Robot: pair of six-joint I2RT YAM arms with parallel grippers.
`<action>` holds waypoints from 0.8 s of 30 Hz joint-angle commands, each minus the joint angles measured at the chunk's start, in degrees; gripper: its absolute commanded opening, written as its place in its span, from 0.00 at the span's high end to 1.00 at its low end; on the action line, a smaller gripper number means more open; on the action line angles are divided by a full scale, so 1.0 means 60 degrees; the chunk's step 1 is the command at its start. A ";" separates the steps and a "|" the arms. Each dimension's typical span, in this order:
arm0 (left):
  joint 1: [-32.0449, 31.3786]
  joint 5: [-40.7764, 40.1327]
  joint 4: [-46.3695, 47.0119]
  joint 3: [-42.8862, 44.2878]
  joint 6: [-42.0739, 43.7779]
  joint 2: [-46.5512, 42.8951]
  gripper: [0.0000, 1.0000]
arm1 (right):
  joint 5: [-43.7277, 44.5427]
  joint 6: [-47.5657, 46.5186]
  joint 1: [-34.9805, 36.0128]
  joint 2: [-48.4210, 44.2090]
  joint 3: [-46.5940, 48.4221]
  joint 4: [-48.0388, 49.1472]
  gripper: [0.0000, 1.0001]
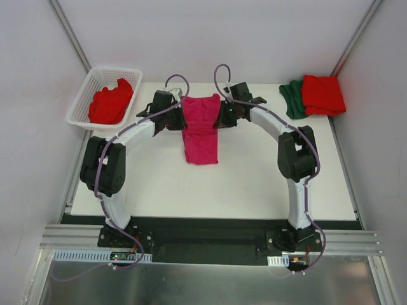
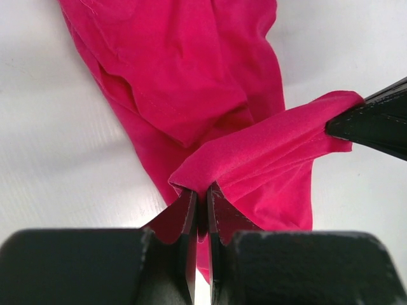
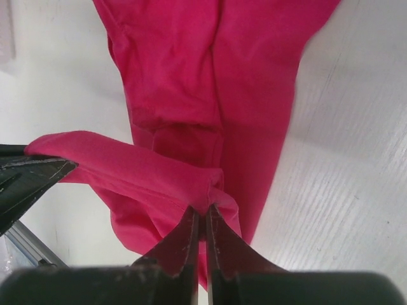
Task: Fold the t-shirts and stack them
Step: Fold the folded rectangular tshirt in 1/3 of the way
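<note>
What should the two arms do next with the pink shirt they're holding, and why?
Probably draw both grippers together toward the near hem, folding it in half: the left gripper and right gripper are each shut on one end of a raised fold across the middle of the magenta t-shirt, whose narrow body lies lengthwise on the table.

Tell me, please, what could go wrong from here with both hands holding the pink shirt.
1. The left hand and the right hand each pinch only a small tuck of the pink shirt at their fingertips, so a sharp pull could slip the cloth free.
2. The shirt hangs bunched and creased down onto the table. Laying it down like this would likely give a crooked fold.
3. The hands sit close together, so moving inward risks a collision.
</note>
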 commanded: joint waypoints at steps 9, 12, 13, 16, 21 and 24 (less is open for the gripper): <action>0.0530 -0.0537 0.0031 0.0799 0.0389 0.1103 1.00 | 0.0592 -0.0410 -0.0638 0.0695 0.0823 -0.0426 0.99; 0.0560 -0.0551 0.0045 0.0931 0.0404 0.1264 1.00 | 0.0577 -0.0424 -0.0668 0.0885 0.1012 -0.0426 0.99; 0.0574 -0.0537 0.0060 0.0960 0.0390 0.1279 1.00 | 0.0563 -0.0439 -0.0697 0.0987 0.1057 -0.0426 0.99; 0.0633 -0.0537 0.0060 0.1078 0.0419 0.1381 1.00 | 0.0534 -0.0468 -0.0770 0.1236 0.1350 -0.0382 0.95; 0.0706 -0.0610 0.0250 0.1356 0.0448 0.1411 0.42 | 0.0402 -0.0644 -0.0888 0.1282 0.1263 0.0598 0.54; 0.0707 -0.0770 0.0396 0.1429 0.0477 0.1149 0.19 | 0.0270 -0.0776 -0.0917 0.1004 0.1102 0.0950 0.51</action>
